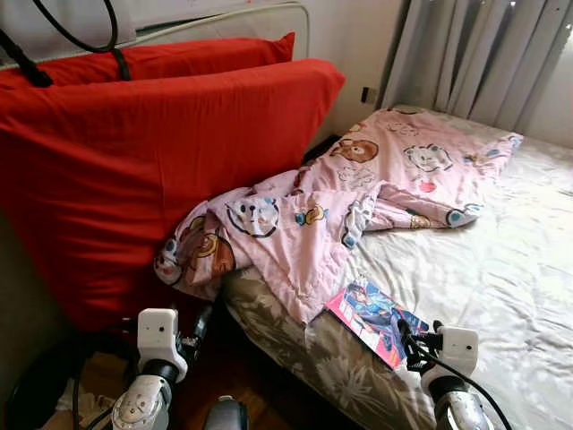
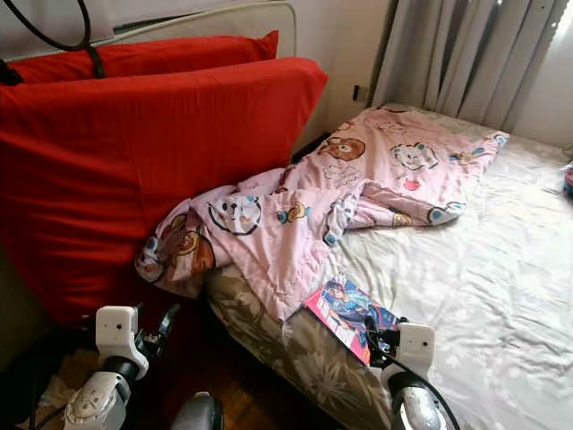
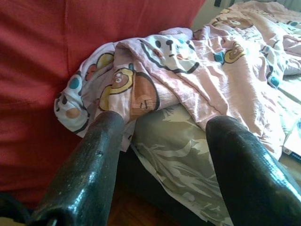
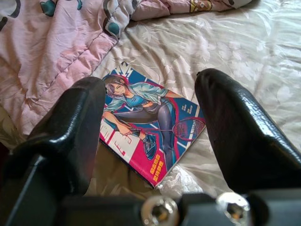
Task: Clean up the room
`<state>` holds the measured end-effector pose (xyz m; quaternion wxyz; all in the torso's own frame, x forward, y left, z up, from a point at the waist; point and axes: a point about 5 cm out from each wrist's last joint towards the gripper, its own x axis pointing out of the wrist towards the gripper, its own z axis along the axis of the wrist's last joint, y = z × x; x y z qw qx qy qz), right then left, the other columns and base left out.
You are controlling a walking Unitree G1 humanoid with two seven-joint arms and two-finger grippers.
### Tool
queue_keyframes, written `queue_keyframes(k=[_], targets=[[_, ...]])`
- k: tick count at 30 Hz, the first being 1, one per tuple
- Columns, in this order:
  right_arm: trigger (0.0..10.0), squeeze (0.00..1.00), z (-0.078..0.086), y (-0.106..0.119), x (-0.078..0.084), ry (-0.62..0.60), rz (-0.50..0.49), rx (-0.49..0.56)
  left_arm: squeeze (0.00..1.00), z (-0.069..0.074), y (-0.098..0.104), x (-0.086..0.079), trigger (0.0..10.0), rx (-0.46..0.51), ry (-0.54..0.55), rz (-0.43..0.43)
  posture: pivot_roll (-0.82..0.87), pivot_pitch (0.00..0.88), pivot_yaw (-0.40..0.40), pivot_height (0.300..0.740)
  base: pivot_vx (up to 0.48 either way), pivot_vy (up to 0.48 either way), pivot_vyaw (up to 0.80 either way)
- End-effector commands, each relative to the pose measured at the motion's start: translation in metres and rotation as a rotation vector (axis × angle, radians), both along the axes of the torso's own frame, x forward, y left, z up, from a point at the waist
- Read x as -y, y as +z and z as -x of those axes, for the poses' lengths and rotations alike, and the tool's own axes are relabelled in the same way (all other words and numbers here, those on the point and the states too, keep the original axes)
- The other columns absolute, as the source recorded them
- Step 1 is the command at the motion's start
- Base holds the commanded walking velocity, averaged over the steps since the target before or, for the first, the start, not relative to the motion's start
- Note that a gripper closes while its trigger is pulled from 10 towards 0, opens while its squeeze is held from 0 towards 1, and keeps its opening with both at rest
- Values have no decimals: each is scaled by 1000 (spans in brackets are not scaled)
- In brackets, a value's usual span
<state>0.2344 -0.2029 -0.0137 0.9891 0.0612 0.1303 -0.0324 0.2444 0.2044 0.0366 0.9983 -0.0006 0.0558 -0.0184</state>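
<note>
The right gripper (image 4: 150, 122) hangs just above the near edge of the bed with its two black fingers spread wide and nothing between them. Framed in that gap is a comic book (image 4: 153, 129), lying flat and face up on the pale floral bedspread (image 1: 501, 269), close to the mattress edge and just beside the hem of the pink cartoon quilt (image 1: 358, 197). The spread fingers and the head-on line suggest the book is the thing being sized up for pickup (it lies flat, so a finger will likely have to slide under the overhanging corner or pinch a cover edge).

The left gripper (image 3: 162, 141) is likewise parted and empty, held low by the side of the bed, pointing at the bunched end of the quilt where it spills off the mattress against the red pillow (image 1: 152, 170). A second red pillow stands behind the first, leaning on the headboard (image 1: 224, 18).
</note>
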Motion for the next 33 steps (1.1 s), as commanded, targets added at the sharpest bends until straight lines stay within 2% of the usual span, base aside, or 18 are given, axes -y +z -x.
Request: queue_keyframes(k=[1, 26, 29, 33], targets=[[10000, 0, -1, 1, -1, 2, -8, 1, 0, -3, 4, 1, 10000, 4, -5, 7, 25, 0, -45, 650, 0, 0, 0], [10000, 0, -9, -2, -10, 16, -28, -30, 0, -12, 9, 2, 10000, 20, -3, 22, 14, 0, -44, 650, 318, 0, 0], [10000, 0, -9, -7, -6, -47, -66, -71, 0, -13, 11, 1, 10000, 25, -3, 11, 10, 0, -36, 650, 0, 0, 0], [10000, 0, -9, -10, -9, -54, -114, -107, 0, -14, 14, 1, 10000, 31, -9, 13, 4, 0, -27, 650, 0, 0, 0]])
